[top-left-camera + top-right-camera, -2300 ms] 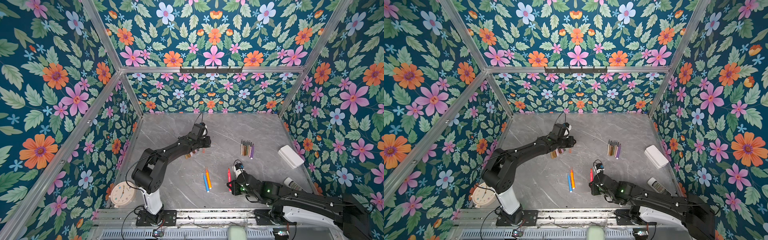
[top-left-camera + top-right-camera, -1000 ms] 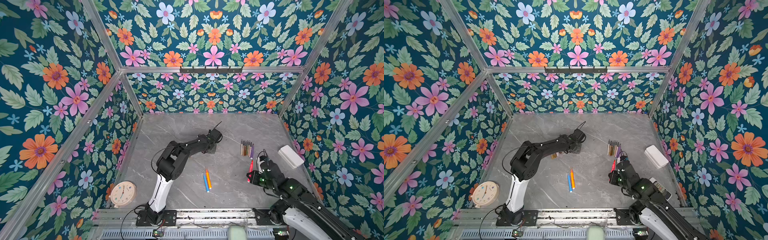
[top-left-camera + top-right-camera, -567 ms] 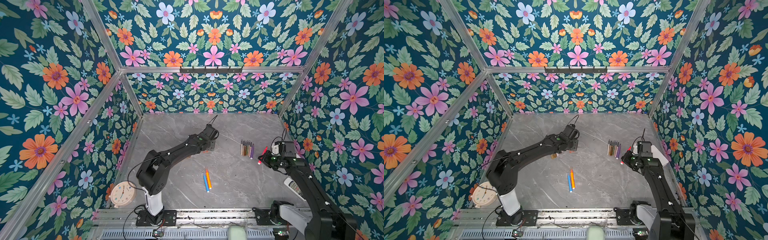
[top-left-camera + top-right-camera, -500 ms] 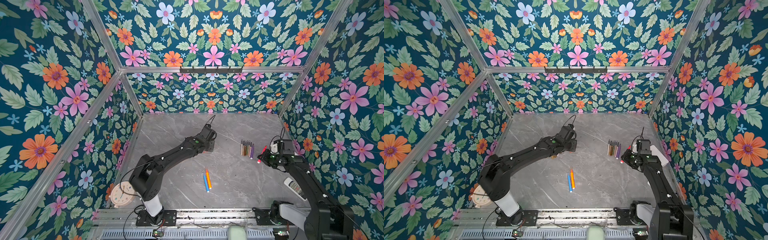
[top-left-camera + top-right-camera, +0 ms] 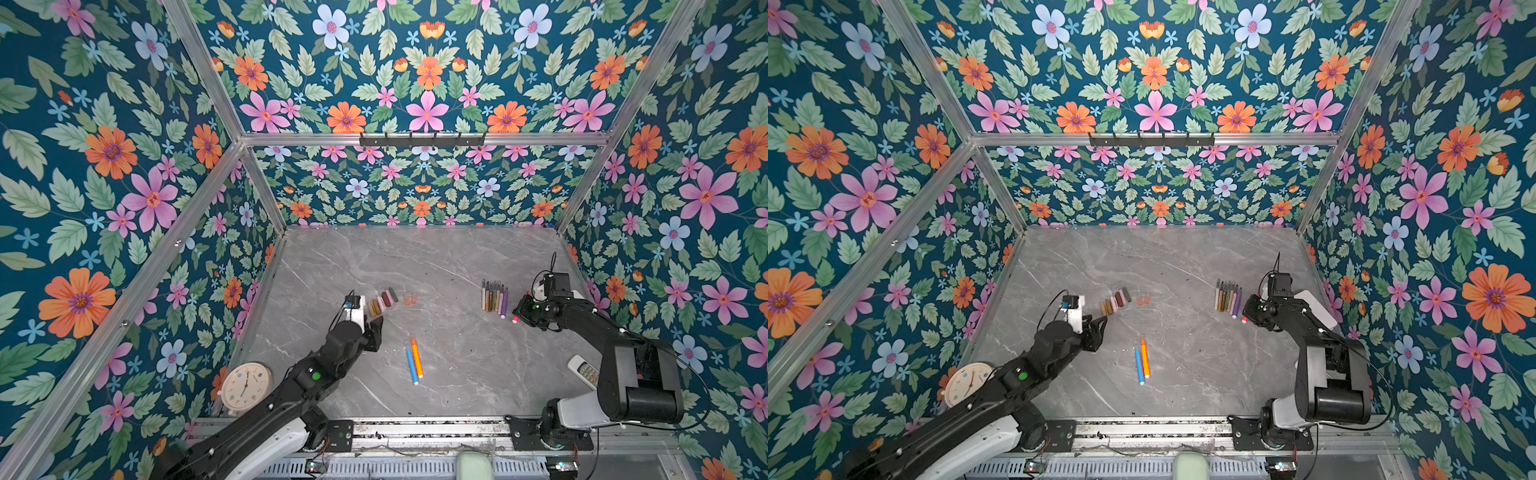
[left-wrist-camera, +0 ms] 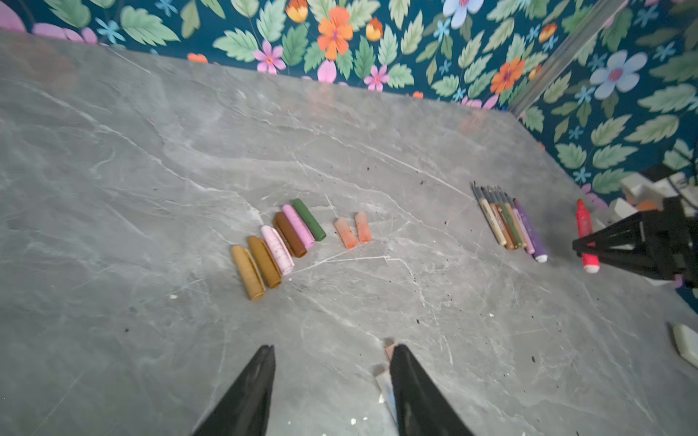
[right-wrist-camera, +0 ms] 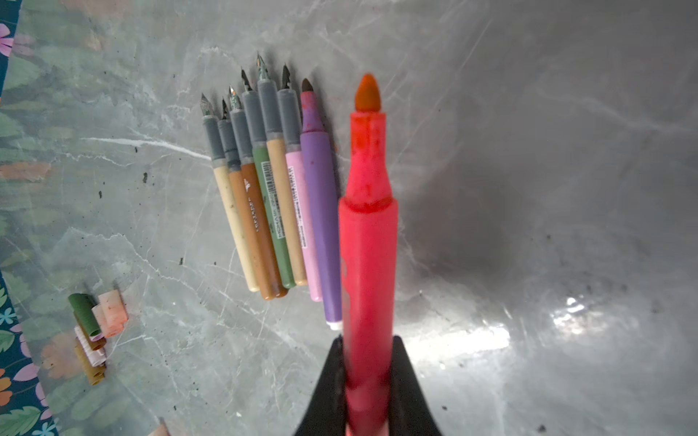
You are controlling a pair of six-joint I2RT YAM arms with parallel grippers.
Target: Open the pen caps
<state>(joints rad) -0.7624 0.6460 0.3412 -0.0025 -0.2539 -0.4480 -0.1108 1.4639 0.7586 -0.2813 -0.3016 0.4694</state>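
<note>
Right gripper (image 7: 366, 351) pinches a red uncapped marker pen (image 7: 368, 245) just beside the row of uncapped pens (image 7: 272, 211) on the grey marbled table (image 5: 415, 257). The left gripper (image 6: 332, 351), jaws spread, hovers near the line of stubby plastic pen caps (image 6: 279, 241). Laid down carelessly, the round red pen could roll or knock that row askew. No container is in view, and a pair of blue and orange pens (image 5: 413, 359) lies apart, apparently still capped.
</note>
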